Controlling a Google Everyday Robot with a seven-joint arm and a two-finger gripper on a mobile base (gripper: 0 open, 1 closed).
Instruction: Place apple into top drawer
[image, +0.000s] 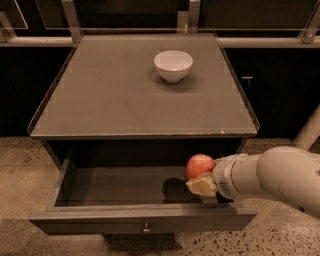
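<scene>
Over the open top drawer (110, 186), end effector (200, 176) grips apple (199, 165).

Worktop (100, 100): one bowl (173, 65) stands on it, toward the rear and right of centre. Directly below the worktop's front edge, the top drawer (100, 222) is pulled out toward the camera, with its knob (146, 230) at the middle of the front panel. The arm (280, 175) enters from the right, crossing over the drawer's right end. The tool (201, 179) sits over the right part of the open drawer, gripping the apple (200, 165), which is held clear of the drawer floor, behind the front panel and in front of the worktop edge.
</scene>
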